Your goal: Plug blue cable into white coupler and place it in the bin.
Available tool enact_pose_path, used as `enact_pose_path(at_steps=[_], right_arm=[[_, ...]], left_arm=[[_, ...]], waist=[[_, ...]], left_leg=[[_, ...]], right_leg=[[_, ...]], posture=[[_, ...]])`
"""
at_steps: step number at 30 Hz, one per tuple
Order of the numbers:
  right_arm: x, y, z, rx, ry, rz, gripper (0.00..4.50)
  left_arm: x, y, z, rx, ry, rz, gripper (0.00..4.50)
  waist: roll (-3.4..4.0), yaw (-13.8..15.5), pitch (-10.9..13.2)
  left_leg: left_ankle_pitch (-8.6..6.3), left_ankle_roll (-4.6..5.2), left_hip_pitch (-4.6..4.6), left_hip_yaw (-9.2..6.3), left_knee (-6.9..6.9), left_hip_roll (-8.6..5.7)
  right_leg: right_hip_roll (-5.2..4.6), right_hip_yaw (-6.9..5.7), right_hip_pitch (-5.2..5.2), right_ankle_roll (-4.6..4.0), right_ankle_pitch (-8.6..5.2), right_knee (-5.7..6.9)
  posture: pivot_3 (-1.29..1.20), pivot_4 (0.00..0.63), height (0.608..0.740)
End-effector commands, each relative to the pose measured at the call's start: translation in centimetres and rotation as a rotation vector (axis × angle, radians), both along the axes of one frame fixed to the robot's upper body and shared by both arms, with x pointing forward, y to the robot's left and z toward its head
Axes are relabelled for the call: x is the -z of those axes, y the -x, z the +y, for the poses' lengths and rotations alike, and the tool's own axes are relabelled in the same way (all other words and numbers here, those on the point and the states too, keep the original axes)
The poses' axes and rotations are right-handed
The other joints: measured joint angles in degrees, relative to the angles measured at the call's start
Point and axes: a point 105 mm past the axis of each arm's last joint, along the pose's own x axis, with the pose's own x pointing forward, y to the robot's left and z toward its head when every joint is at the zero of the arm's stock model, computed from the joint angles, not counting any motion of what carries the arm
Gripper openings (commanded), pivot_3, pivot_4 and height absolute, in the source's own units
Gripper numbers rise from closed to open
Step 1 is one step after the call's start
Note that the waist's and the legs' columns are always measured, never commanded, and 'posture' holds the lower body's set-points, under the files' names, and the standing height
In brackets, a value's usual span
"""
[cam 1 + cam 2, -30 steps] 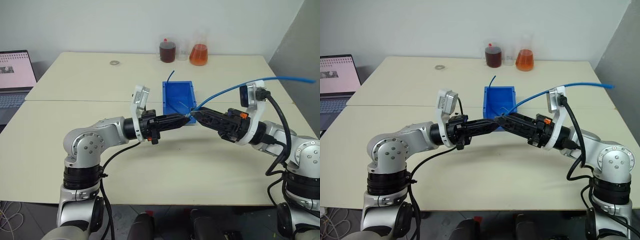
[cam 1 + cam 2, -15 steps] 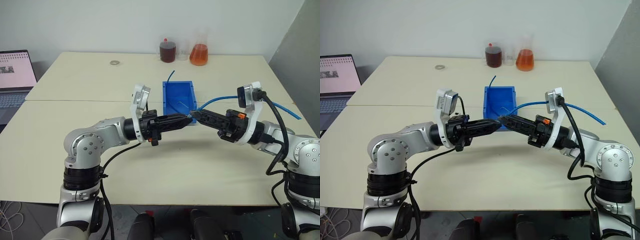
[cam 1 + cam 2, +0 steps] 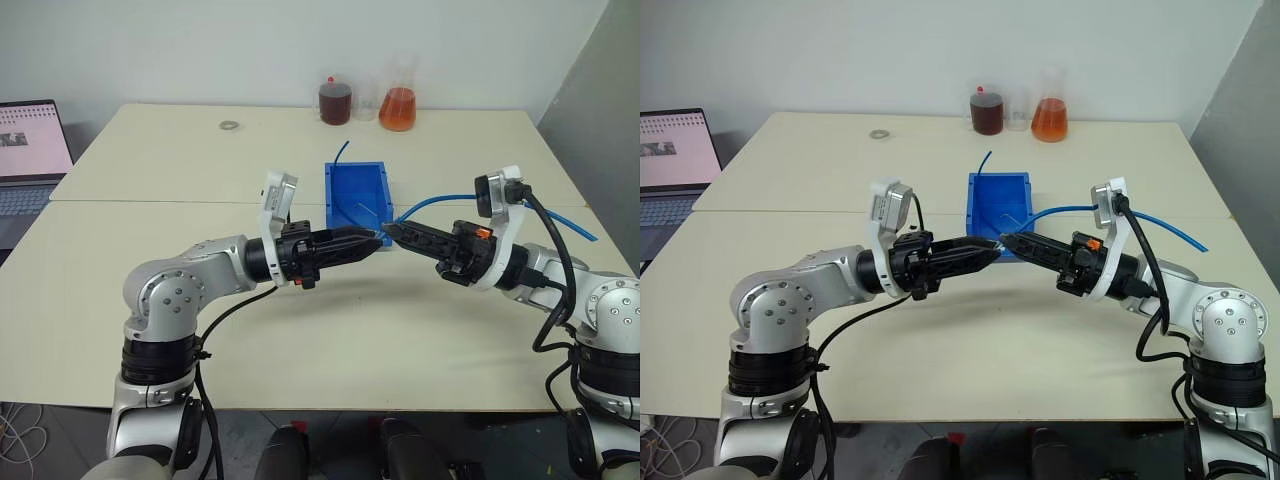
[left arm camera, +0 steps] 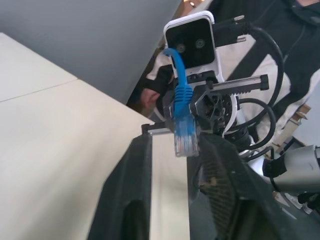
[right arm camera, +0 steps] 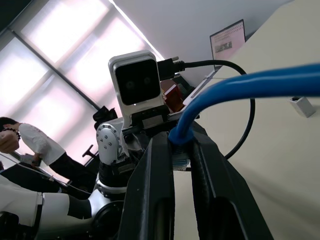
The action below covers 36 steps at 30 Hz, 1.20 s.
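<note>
My two grippers meet tip to tip just in front of the blue bin. The right gripper is shut on the blue cable just behind its clear plug. From there the cable trails right and hangs in the air. In the left wrist view the plug hangs between the fingers of my left gripper, which stands open with a gap on both sides. The right wrist view shows the cable pinched between the right gripper's fingers. A small white boxy block, the white coupler by its look, lies on the table.
Two flasks of dark and orange liquid stand at the table's far edge. A metal ring lies at the far left and a laptop on the left. Another thin blue cable end sticks out of the bin.
The right gripper has shut on the cable near the plug and the left gripper has opened. The cable's free end dropped lower in the air at right.
</note>
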Motion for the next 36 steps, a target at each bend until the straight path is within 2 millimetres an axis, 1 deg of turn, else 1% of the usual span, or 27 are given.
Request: enact_pose_path(at_steps=[1, 3, 6, 7, 8, 10, 11, 12, 15, 17, 21, 23, 26, 31, 34, 36], right_arm=[[-1.2, 0.0, -0.5, 0.032, 0.014, -0.079, 0.2], [-1.0, -0.5, -0.8, 0.065, 0.046, -0.092, 0.2], [-0.7, -1.1, -1.4, 0.11, 0.075, -0.104, 0.2], [-0.7, -1.3, -1.5, 0.122, 0.082, -0.112, 0.2], [-0.8, -1.4, -1.5, 0.134, 0.088, -0.123, 0.2], [-0.9, -1.7, -1.5, 0.157, 0.095, -0.144, 0.2], [-1.0, -1.8, -1.3, 0.155, 0.094, -0.15, 0.2], [-1.1, -1.8, -1.0, 0.148, 0.092, -0.156, 0.2], [-1.3, -1.7, -0.2, 0.122, 0.092, -0.176, 0.2], [-1.4, -1.7, 0.2, 0.107, 0.096, -0.184, 0.2], [-1.0, -2.0, 1.2, 0.055, 0.103, -0.19, 0.2], [-0.6, -2.3, 1.6, 0.031, 0.119, -0.199, 0.2], [-0.1, -2.9, 2.0, 0.019, 0.136, -0.214, 0.2], [0.0, -3.4, 2.1, 0.027, 0.124, -0.229, 0.2], [0.1, -3.3, 2.3, 0.029, 0.12, -0.234, 0.2], [0.1, -3.1, 2.4, 0.032, 0.114, -0.235, 0.2]], left_arm=[[-0.9, 0.8, 1.5, -0.028, 0.014, -0.032, 2.71], [-0.4, 0.8, 2.5, -0.078, -0.017, -0.031, 3.09], [0.6, 0.2, 4.2, -0.197, -0.083, -0.05, 3.63], [1.1, -0.3, 5.0, -0.266, -0.113, -0.061, 3.88], [1.7, -0.9, 6.1, -0.343, -0.149, -0.074, 4.0], [3.5, -2.2, 8.3, -0.535, -0.263, -0.112, 4.46], [4.4, -3.0, 9.3, -0.63, -0.31, -0.13, 4.46], [5.8, -4.0, 10.6, -0.749, -0.38, -0.131, 4.46], [8.9, -5.9, 13.2, -0.981, -0.568, -0.186, 4.46], [9.8, -6.8, 14.1, -1.066, -0.611, -0.212, 4.46], [11.2, -9.2, 14.0, -1.139, -0.605, -0.227, 4.46], [11.7, -10.5, 13.4, -1.145, -0.586, -0.225, 4.46], [12.0, -12.4, 12.5, -1.132, -0.548, -0.21, 4.46], [12.8, -13.8, 10.7, -1.055, -0.539, -0.194, 4.46], [12.9, -14.5, 10.8, -1.068, -0.542, -0.193, 4.46], [13.0, -15.0, 10.4, -1.062, -0.54, -0.185, 4.46]], waist=[[0.0, 0.0, 0.0], [0.0, -0.06, 0.0], [0.0, 0.0, 0.0], [0.0, 0.01, 0.0], [0.0, 0.0, 0.0], [0.0, -0.03, 0.0], [0.0, -0.01, 0.0], [0.0, 0.02, 0.0], [0.0, 0.12, 0.0], [0.0, 0.16, 0.0], [0.0, 0.51, 0.0], [-0.01, 0.63, 0.0], [-0.02, 0.57, -0.01], [-0.02, 0.38, -0.01], [-0.01, 0.38, -0.01], [-0.02, 0.37, -0.01]], left_leg=[[0.0, 0.0, 0.0, 0.0, 0.0, 0.0], [0.0, 0.0, 0.0, 0.01, -0.01, 0.0], [0.0, 0.0, -0.02, 0.04, -0.05, 0.02], [0.0, 0.0, -0.02, 0.03, -0.05, 0.02], [0.0, 0.0, -0.02, 0.03, -0.04, 0.03], [0.0, 0.0, -0.02, 0.05, -0.05, 0.03], [0.0, 0.0, -0.01, 0.07, -0.05, 0.03], [0.0, 0.0, -0.02, 0.07, -0.06, 0.03], [0.0, 0.0, -0.02, 0.06, -0.06, 0.02], [0.0, 0.0, -0.02, 0.08, -0.06, 0.01], [0.0, 0.0, -0.1, 0.06, -0.05, 0.01], [0.0, 0.0, -0.13, 0.07, -0.04, -0.02], [0.0, 0.0, -0.14, 0.07, -0.01, -0.05], [0.0, 0.0, -0.32, 0.1, -0.04, -0.04], [0.0, 0.0, -0.42, 0.09, -0.02, -0.04], [0.0, 0.0, -0.42, 0.07, 0.01, -0.05]], right_leg=[[0.0, 0.0, 0.0, 0.01, 0.0, -0.01], [0.0, 0.01, -0.01, 0.01, 0.0, -0.02], [0.0, 0.04, -0.06, 0.0, 0.0, -0.02], [0.0, 0.03, -0.06, 0.01, 0.0, -0.02], [0.0, 0.03, -0.07, 0.0, 0.0, -0.04], [0.0, 0.06, -0.09, 0.0, 0.0, -0.04], [0.0, 0.09, -0.08, 0.0, 0.0, -0.02], [0.0, 0.09, -0.11, 0.0, 0.0, -0.03], [-0.01, 0.09, -0.1, -0.01, 0.01, -0.03], [-0.02, 0.09, -0.1, 0.0, 0.01, -0.04], [-0.03, 0.04, -0.12, -0.01, 0.01, -0.09], [-0.05, 0.03, -0.16, -0.01, 0.02, -0.07], [-0.05, 0.02, -0.16, 0.01, 0.03, -0.05], [-0.06, 0.03, -0.38, 0.01, 0.04, -0.02], [-0.07, 0.02, -0.49, 0.0, 0.05, 0.04], [-0.08, 0.0, -0.49, 0.0, 0.05, 0.09]], posture=[[0.0, 0.15, 0.74], [0.0, 0.15, 0.74], [0.0, 0.15, 0.74], [0.0, 0.15, 0.74], [0.0, 0.15, 0.74], [0.0, 0.15, 0.74], [0.0, 0.15, 0.74], [0.0, 0.15, 0.74], [0.0, 0.15, 0.74], [0.0, 0.15, 0.74], [0.0, 0.15, 0.74], [0.0, 0.15, 0.74], [0.0, 0.15, 0.74], [0.0, 0.15, 0.74], [0.0, 0.15, 0.74], [0.0, 0.15, 0.74]])
